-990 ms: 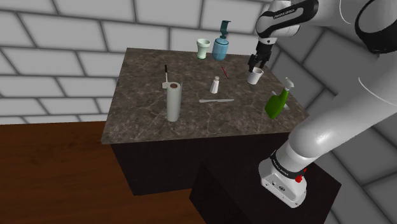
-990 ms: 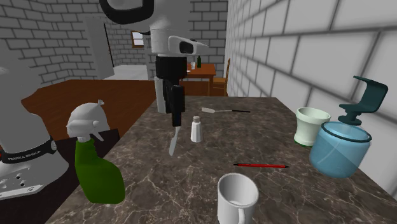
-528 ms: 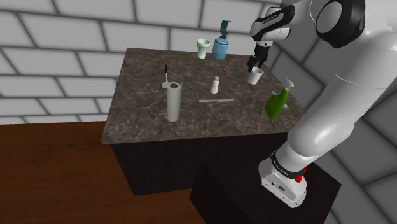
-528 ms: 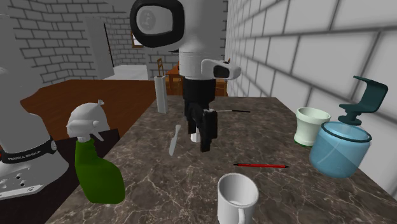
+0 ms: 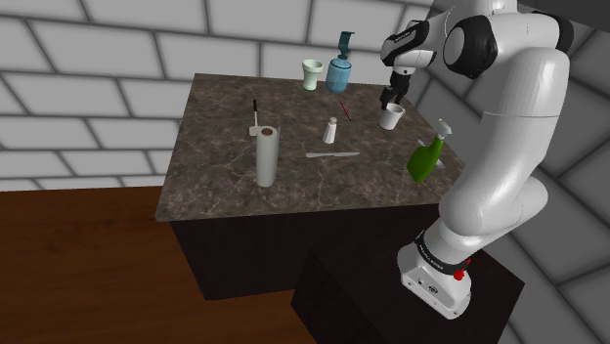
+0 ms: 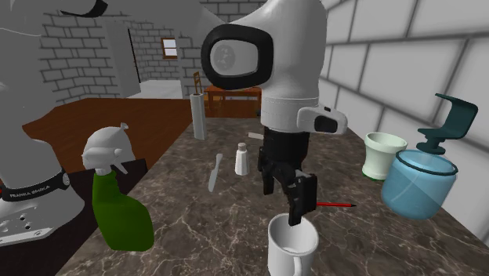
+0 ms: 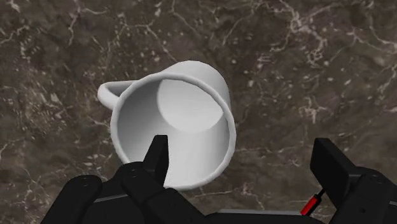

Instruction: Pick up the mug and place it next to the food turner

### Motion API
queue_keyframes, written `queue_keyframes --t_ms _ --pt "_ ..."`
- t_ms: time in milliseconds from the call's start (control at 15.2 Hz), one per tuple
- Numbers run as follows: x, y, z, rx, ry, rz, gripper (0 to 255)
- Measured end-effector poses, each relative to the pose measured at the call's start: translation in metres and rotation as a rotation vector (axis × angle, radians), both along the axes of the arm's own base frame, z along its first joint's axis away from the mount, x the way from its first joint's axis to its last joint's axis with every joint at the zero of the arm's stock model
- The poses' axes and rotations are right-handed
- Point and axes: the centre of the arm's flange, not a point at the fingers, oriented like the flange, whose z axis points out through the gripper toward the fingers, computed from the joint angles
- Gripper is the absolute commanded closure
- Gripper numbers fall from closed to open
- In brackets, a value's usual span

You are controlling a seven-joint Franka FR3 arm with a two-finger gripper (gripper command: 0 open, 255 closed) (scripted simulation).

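While the black two-finger claw (image 6: 286,200) hangs spread open just above it (one finger over its hollow, the other outside), the plain white handled mug (image 6: 291,245) stands upright on the dark marbled surface (image 6: 196,227), near a thin red pencil (image 6: 338,205).

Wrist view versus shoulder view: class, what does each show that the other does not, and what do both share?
Wrist view adds: the white mug's hollow inside and its handle, with the open gripper's fingers set either side of its wall. Shoulder view adds: the food turner, the upright roll, the green spray bottle, the blue dispenser and the arm's stand. Both share: the mug, the gripper above it and the dark marbled tabletop.
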Motion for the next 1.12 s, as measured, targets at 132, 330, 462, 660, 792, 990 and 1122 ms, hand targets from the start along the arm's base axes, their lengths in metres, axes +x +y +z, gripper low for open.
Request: queue_keyframes --t_ms 132,330,462,660,792,990,1122 --pt "0.002 -0.005 -0.010 0.000 0.000 0.002 0" --pt "0.002 -0.008 -0.027 0.000 0.000 0.002 0" --pt "0.002 -0.009 -0.036 0.000 0.000 0.002 0" --pt "0.001 -0.008 -0.040 0.000 -0.001 0.002 0" --pt "0.001 -0.008 -0.041 0.000 -0.001 0.002 0" --pt "0.001 -0.008 -0.041 0.000 -0.001 0.002 255" --pt "0.001 -0.008 -0.041 0.000 -0.001 0.002 255"
